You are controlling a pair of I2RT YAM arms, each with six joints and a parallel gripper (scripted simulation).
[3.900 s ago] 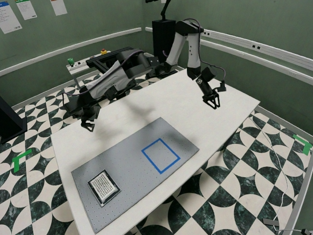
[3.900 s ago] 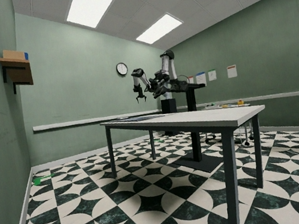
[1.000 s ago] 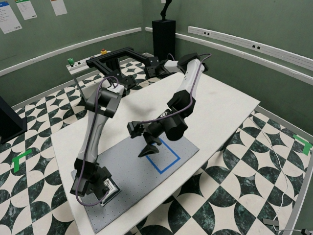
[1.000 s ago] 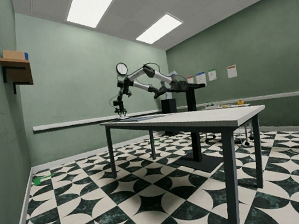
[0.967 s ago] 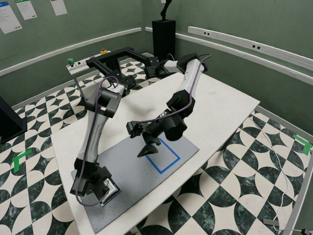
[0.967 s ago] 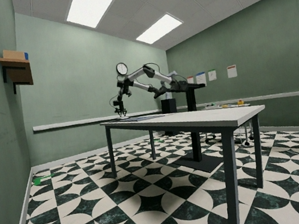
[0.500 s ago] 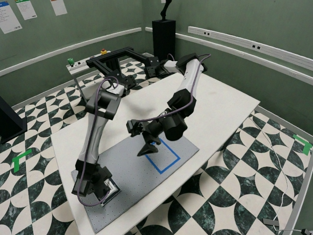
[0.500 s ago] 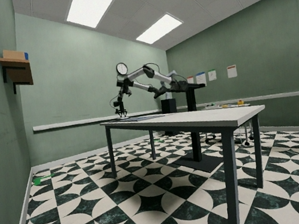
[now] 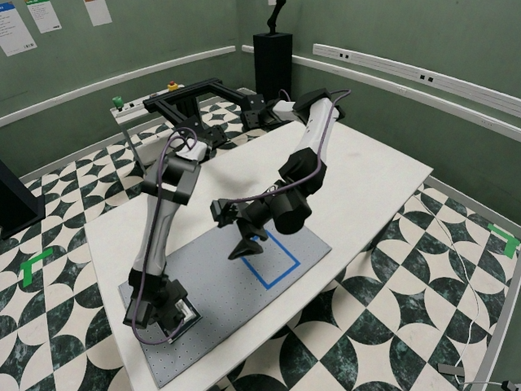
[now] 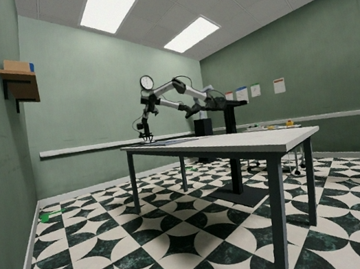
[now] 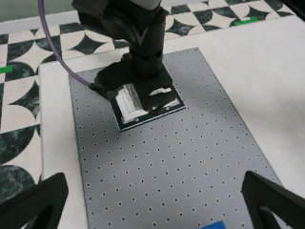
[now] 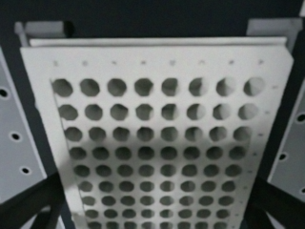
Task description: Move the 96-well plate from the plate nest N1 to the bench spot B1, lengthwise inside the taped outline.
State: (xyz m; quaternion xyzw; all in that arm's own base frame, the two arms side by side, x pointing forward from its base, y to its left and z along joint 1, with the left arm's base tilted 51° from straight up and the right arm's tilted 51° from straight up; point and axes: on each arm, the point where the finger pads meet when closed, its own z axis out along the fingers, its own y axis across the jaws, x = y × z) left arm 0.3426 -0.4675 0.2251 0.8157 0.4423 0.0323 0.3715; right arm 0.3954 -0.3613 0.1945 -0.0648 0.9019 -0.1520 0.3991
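The white 96-well plate (image 9: 188,312) (image 11: 127,106) (image 12: 129,69) sits in the dark nest N1 (image 11: 152,115) on the grey perforated board. Grey clips show at its far corners in the right wrist view. My right gripper (image 12: 151,179) (image 10: 147,139) is low over the plate. It is open, with one finger along each long side; whether the fingers touch is unclear. The blue taped outline B1 (image 9: 283,248) (image 11: 214,225) has no plate in it. My left gripper (image 9: 247,246) (image 11: 154,180) is open and empty, raised above the outline and hiding part of it.
The grey board (image 9: 218,290) (image 11: 157,162) lies on the white table (image 9: 361,185) (image 10: 242,139), near one long edge. The right arm covers much of the nest in the top view. The left arm reaches over the table beside it.
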